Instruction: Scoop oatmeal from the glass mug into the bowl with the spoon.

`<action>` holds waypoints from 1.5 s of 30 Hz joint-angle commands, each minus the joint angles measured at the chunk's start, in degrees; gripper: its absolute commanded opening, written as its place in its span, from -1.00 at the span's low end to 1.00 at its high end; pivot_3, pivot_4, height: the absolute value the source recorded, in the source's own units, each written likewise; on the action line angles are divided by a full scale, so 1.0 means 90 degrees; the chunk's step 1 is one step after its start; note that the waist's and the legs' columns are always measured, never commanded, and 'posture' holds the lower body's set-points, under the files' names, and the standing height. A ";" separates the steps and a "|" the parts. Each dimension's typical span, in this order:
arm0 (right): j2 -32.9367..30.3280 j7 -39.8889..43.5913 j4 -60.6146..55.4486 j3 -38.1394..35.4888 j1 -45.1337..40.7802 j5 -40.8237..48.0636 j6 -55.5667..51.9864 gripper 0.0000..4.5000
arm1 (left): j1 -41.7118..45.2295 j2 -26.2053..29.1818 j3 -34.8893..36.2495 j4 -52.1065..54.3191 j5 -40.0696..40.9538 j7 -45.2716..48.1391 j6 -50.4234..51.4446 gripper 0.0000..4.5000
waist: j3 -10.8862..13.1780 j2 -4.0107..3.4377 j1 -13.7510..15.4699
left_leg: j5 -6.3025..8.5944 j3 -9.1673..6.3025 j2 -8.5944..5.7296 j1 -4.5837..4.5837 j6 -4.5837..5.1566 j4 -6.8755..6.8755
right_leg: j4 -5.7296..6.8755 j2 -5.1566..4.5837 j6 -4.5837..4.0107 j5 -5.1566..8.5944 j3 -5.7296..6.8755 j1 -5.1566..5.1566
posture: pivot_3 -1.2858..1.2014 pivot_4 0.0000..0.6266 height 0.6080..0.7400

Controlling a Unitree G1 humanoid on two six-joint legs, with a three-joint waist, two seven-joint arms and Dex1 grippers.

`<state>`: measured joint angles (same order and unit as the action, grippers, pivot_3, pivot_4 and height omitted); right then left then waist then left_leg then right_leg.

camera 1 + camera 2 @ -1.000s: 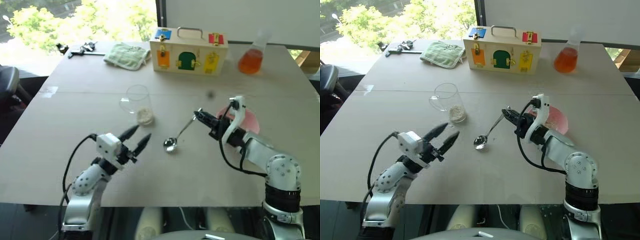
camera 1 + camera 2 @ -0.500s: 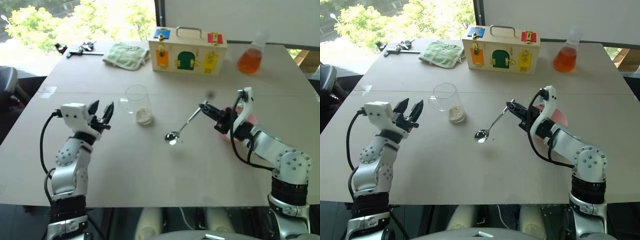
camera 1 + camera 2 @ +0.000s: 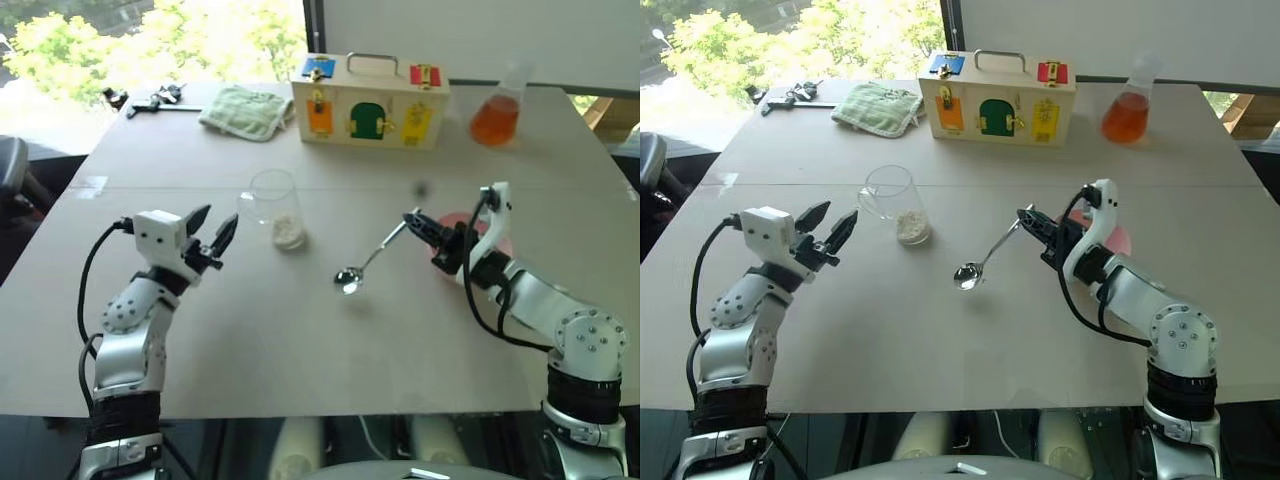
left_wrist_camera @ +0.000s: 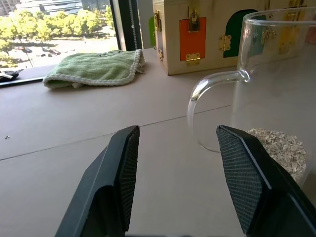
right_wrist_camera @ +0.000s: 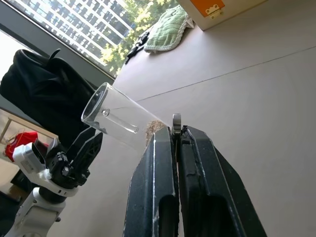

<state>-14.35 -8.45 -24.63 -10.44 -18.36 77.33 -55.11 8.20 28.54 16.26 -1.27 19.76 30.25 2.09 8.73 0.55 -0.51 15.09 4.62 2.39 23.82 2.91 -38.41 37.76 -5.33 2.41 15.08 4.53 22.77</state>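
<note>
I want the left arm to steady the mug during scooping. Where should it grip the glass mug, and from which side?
Probably the handle of the glass mug, approached from the robot's left. The mug stands upright with its handle pointing toward the open left gripper, so those jaws could close on it. That keeps the rim free for the spoon, which the right gripper holds on the mug's other side.
</note>
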 commanded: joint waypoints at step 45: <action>-0.1104 0.1638 0.0678 0.1052 -0.3867 -0.1576 0.0686 -1.00 | 0.2420 -0.0563 -0.1337 -0.1502 -0.0722 0.0507 0.0236 -0.98 | 0.0003 0.0008 0.0026 | -0.0002 0.0014 -0.0005 0.0006 -0.0002 -0.0003 | -0.0005 -0.0003 0.0004 0.0001 -0.0004 0.0003 | 0.03 -0.52 1.00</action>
<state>-23.93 3.89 -17.74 -1.65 -52.37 65.48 -49.81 29.06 23.62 4.90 -16.60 13.93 34.92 3.79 8.76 0.62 -0.27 15.07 4.75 2.34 23.88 2.89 -38.43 37.72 -5.37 2.44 15.09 4.49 22.79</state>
